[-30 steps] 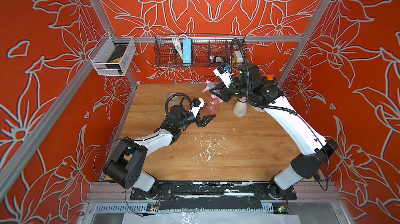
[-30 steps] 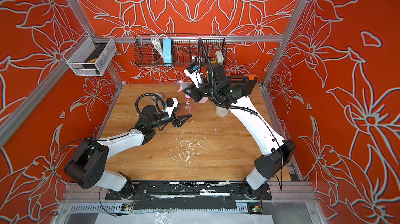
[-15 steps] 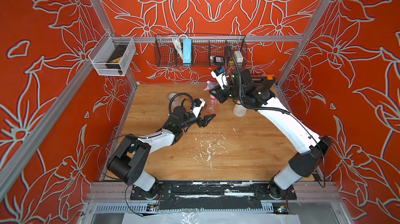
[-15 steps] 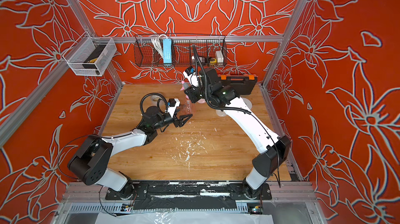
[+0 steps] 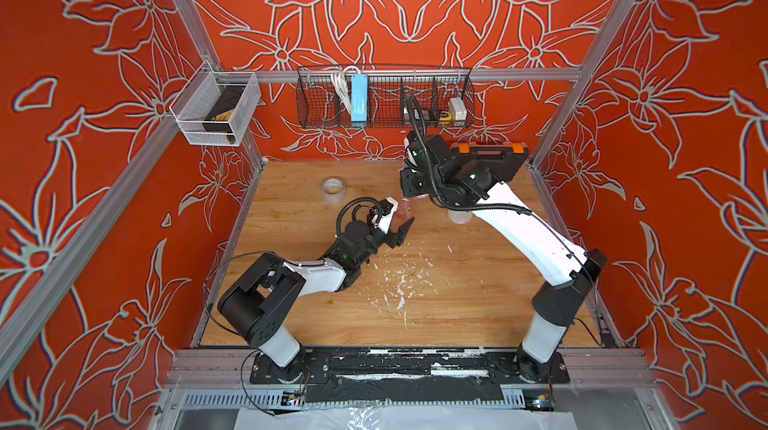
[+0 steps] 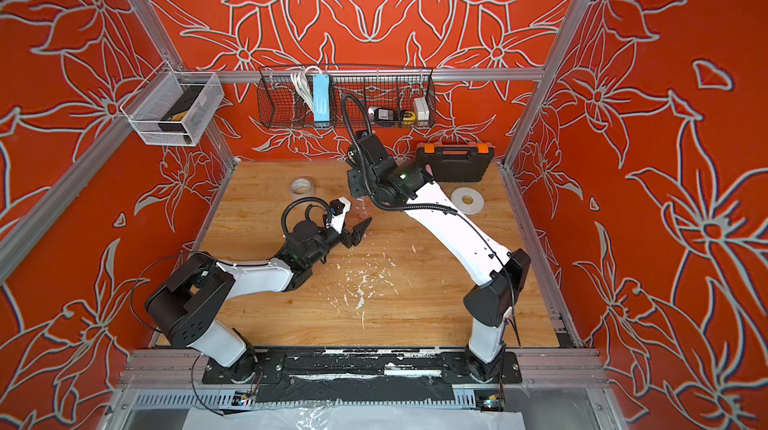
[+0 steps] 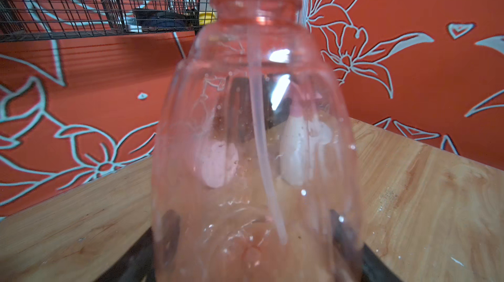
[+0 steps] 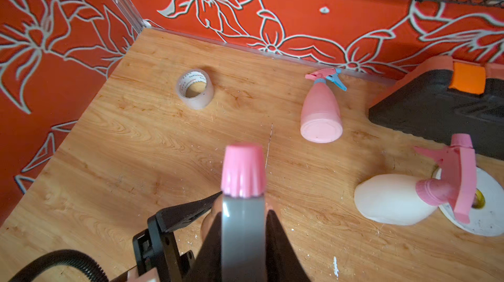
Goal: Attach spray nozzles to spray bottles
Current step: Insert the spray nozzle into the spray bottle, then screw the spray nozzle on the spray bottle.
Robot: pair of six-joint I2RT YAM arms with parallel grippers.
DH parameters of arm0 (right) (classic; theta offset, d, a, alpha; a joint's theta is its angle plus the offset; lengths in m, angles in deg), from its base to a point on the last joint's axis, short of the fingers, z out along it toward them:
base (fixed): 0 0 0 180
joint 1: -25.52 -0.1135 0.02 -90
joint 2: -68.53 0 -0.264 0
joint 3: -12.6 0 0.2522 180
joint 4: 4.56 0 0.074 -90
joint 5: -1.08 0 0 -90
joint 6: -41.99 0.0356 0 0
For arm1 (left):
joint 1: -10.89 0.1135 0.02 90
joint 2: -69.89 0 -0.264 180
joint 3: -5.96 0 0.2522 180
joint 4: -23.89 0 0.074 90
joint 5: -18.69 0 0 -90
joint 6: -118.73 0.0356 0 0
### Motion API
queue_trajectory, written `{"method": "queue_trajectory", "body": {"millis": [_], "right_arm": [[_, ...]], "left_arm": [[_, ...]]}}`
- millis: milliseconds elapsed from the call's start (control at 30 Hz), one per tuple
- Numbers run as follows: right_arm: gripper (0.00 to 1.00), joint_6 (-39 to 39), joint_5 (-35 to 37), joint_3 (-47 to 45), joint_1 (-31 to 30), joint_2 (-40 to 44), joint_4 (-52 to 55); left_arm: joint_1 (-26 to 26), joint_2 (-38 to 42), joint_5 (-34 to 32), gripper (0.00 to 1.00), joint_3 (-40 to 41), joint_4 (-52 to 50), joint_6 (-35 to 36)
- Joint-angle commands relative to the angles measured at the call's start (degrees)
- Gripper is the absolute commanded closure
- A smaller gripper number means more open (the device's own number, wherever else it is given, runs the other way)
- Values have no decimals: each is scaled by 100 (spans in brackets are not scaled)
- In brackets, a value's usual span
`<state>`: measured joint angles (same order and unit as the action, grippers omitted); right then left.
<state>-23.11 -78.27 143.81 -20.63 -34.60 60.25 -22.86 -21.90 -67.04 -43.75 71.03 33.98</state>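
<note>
The right gripper [image 8: 243,213] is clenched on the grey body of the pink-and-grey nozzle [image 8: 242,182], a black finger on each flank and the pink tip pointing out past the fingertips. Directly beneath it, the nozzle's pink collar sits on the neck of the translucent bottle [image 7: 253,141] and the dip tube [image 7: 263,158] hangs down inside. Whether the collar is screwed tight cannot be told. The left gripper [image 5: 402,229] grasps that bottle low on its body, jaws wide, and its dark fingers [image 7: 170,228] show through the plastic on both sides. Since a second ago the right wrist has turned and slid toward the robot's left. Its white camera housing, plain in the top views then, no longer shows. The black-and-orange case [image 5: 490,157] behind it, mostly covered before, now lies almost bare. The left gripper has barely shifted. Ahead of the right gripper, toward the back wall, the pink bottle [image 8: 321,114] lies on the table [image 8: 136,144] wearing the pink-and-blue nozzle [image 8: 327,78]. To the right gripper's right, the cream-white bottle [image 8: 390,198] lies where it lay before, its all-pink nozzle [image 8: 452,182] over the edge of a flat white tape roll [image 8: 491,220]. To the gripper's left and farther back stands a clear tape roll [image 8: 195,88].
</note>
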Motion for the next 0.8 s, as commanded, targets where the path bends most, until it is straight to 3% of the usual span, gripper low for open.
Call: {"method": "queue_trajectory", "body": {"millis": [0, 133, 467, 600, 767], "right_arm": [[93, 61, 194, 112, -52, -212, 1133], [81, -374, 207, 516, -26, -281, 1142], [76, -765, 219, 1125, 10, -410, 1377], [63, -916, 213, 1248, 18, -342, 1390], [57, -1021, 217, 1351, 23, -223, 1443]], "left_arm": [[-8, 50, -35, 49, -193, 1358, -76], [-8, -89, 86, 49, -119, 1222, -189], [-8, -281, 243, 51, 26, 1095, -271], [-8, -339, 416, 51, -30, 928, -245], [-8, -392, 597, 51, -101, 749, -209]]}}
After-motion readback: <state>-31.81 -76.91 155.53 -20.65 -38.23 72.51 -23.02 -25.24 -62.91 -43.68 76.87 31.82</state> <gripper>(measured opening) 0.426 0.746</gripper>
